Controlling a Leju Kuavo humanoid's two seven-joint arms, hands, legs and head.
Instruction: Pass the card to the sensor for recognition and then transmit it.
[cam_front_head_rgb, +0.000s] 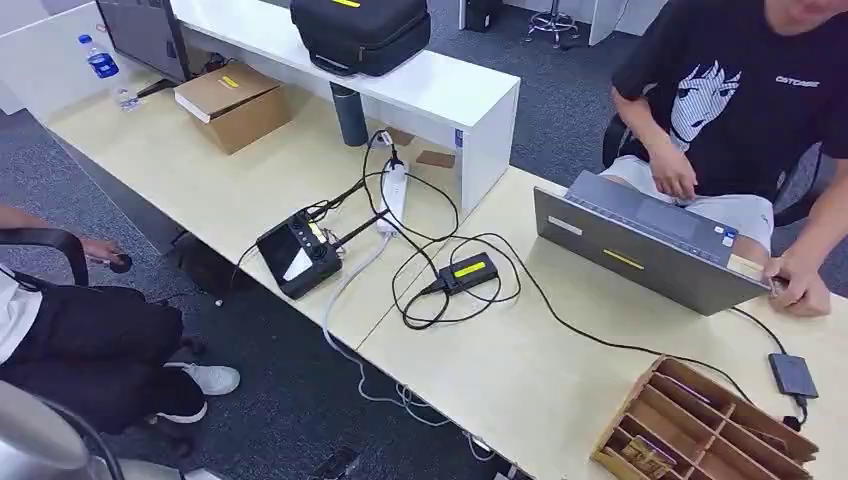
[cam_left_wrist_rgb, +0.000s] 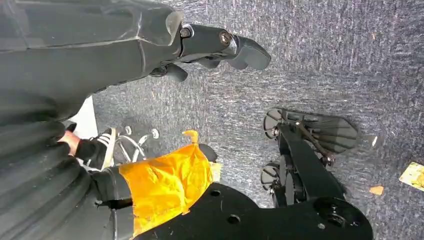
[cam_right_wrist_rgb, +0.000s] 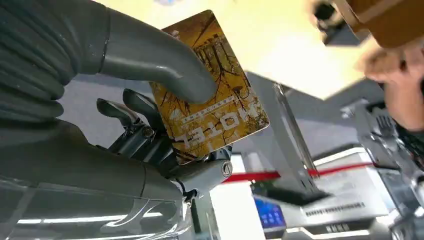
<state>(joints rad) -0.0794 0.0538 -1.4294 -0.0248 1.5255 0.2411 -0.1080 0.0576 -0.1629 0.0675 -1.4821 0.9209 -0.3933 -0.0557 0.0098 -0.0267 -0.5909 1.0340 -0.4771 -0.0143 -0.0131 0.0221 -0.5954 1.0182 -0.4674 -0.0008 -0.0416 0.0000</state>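
Observation:
My right hand (cam_right_wrist_rgb: 150, 115) pinches a gold card (cam_right_wrist_rgb: 220, 107) printed "HOTEL" between its thumb (cam_right_wrist_rgb: 165, 70) and its dark fingers (cam_right_wrist_rgb: 135, 120). The card's face is turned toward the wrist camera, and a pale tabletop (cam_right_wrist_rgb: 280, 45) lies beyond it. In the head view a small black box with a yellow label (cam_front_head_rgb: 468, 270) lies on the table, wired by black cables; it looks like a power adapter, and the flat black box by the laptop looks like the sensor. My left hand (cam_left_wrist_rgb: 210, 47) hangs over the grey carpet, holds nothing, and its fingers are apart.
A wooden divided card rack (cam_front_head_rgb: 700, 430) stands at the table's near right corner. A person (cam_front_head_rgb: 740, 90) sits behind a grey laptop (cam_front_head_rgb: 640, 245). A black controller (cam_front_head_rgb: 300, 255), a power strip (cam_front_head_rgb: 392, 195) and a cardboard box (cam_front_head_rgb: 232, 103) lie to the left. Another person (cam_front_head_rgb: 70, 340) sits at the left.

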